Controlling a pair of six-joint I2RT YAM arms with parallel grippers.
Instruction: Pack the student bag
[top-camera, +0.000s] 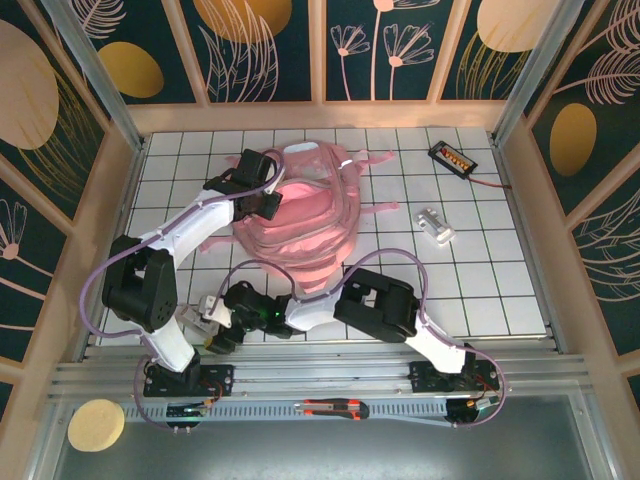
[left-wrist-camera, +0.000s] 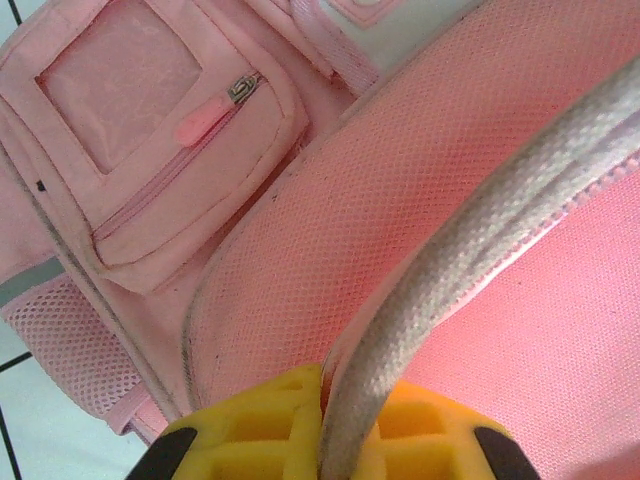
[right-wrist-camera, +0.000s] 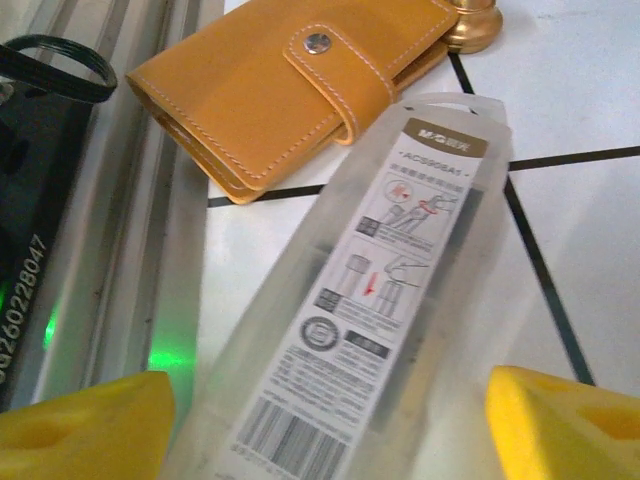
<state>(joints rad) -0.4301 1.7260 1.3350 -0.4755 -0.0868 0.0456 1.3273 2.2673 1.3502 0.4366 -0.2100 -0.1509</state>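
Pink student bag (top-camera: 310, 235): your left jaws are clamping its rim; right jaws are sitting apart around the clear case (right-wrist-camera: 380, 290), needing closing.

1. Tan snap wallet (right-wrist-camera: 290, 85), upper left of right wrist view; clear labelled plastic case (right-wrist-camera: 370, 300) just below it, on white gridded counter (right-wrist-camera: 590, 90).
2. Top view: black device (top-camera: 452, 157) upper right; yellow round printed backdrop spot lower left.

Student bag (left-wrist-camera: 400, 190), pink: its pale corded rim (left-wrist-camera: 480, 240) is clamped between the yellow pads (left-wrist-camera: 260, 425) of the left gripper (left-wrist-camera: 345, 440). A zipped pocket (left-wrist-camera: 170, 150) is seen beyond, to the left.
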